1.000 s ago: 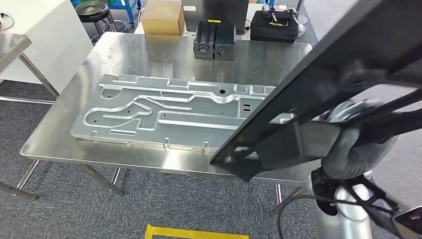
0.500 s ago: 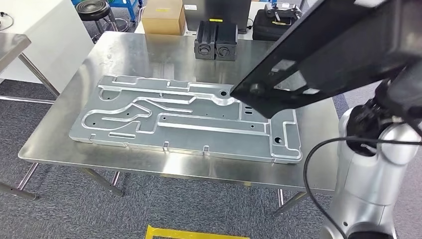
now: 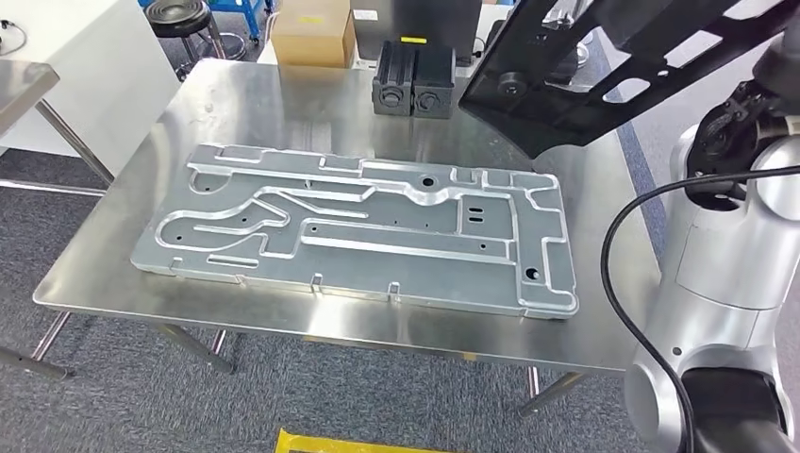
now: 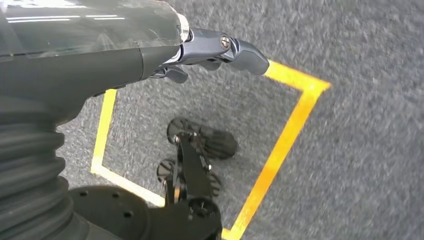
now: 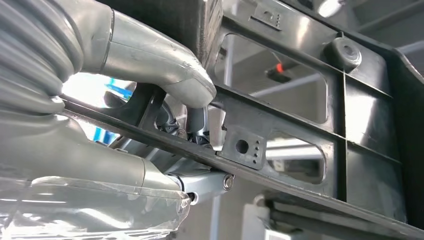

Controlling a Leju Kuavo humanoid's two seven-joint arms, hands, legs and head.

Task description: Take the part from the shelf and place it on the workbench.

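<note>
Head view: black part [image 3: 604, 71] raised above workbench [image 3: 283, 104], far right of plate [image 3: 358, 226]. Right hand [image 5: 165, 95] grasps part; left hand [image 4: 210, 50] released. No readable writing.

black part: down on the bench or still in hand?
In hand. The right hand grips the black part, held tilted above the workbench.

A machined plate [image 3: 358, 226] lay lengthwise across the workbench [image 3: 283, 109], near its front edge. Two blocks [image 3: 413, 78] stood side by side at the back edge, a cardboard box [image 3: 314, 33] behind them to the left. The part [image 3: 613, 71] hung above the workbench's back right corner.
</note>
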